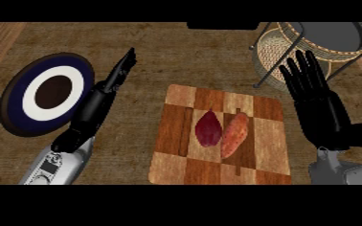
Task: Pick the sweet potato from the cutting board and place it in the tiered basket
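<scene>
On the brown, rough-textured counter (141,38) lies a checkered wooden cutting board (176,148), and near its middle rest 2 spindle-shaped roots side by side and touching: a dark red one (208,129) at the left and the orange sweet potato (234,135) at the right. The right hand (320,106) is open with straight, spread fingers, just beside the board's right edge and below the tiered basket (279,48) of woven wicker and thin metal rods. The left hand (106,93) is seen edge-on with straight fingers, beside a round plate (16,100) with dark blue, white and brown rings.
</scene>
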`<state>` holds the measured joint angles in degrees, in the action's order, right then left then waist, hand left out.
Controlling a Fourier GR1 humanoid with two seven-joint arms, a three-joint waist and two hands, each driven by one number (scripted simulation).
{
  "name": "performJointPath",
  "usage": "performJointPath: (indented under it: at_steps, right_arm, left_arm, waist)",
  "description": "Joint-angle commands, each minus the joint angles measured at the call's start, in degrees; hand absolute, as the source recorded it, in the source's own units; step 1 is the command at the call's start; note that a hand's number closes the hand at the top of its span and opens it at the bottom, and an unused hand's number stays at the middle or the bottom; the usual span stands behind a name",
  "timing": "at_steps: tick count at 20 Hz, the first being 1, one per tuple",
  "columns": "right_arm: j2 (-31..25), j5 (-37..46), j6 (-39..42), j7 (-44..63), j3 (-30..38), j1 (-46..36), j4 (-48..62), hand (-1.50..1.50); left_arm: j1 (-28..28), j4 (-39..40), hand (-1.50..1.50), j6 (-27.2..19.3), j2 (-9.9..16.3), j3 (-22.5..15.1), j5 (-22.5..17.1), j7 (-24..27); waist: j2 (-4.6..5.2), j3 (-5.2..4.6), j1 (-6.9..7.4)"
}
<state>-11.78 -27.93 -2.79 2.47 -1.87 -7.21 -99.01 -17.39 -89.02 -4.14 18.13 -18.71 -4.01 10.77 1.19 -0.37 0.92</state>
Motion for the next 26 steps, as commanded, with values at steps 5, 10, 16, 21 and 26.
performJointPath:
  at_steps: [5, 10, 16, 21, 26]
  right_arm:
    - [-0.3, -7.2, 2.2, -9.9, 13.4, 3.5, -1.5, 1.5]
    - [7.7, -17.3, 5.8, -8.8, 14.2, 7.2, 8.1, -1.5]
    - [0.4, -21.0, 29.0, -12.2, 15.2, 17.7, 4.3, -1.5]
    - [-9.2, -7.2, 28.4, -10.9, 16.6, 23.2, -5.2, -1.5]
    - [-22.4, 7.2, 28.1, -6.1, 19.5, 23.3, -14.3, -1.5]
  left_arm:
    - [6.6, 4.2, 0.0, -11.6, -3.0, 6.8, 1.6, -5.3]
    - [8.0, 5.2, 0.0, -13.8, -6.1, 6.4, 0.9, -7.8]
    - [10.5, 1.3, 0.0, -12.8, -4.8, 6.8, 1.3, -8.7]
    - [8.0, 0.9, 0.0, -14.2, -4.9, 7.6, 1.7, -12.9]
    - [8.6, 2.4, 0.0, -14.6, -6.6, 6.0, 2.7, -10.4]
  waist:
    - [-1.39, 0.46, -1.79]
    - [-1.0, 0.64, -1.21]
    - [-1.35, 0.41, -1.43]
    - [-1.58, 0.27, -2.05]
    - [-1.5, -0.01, -2.28]
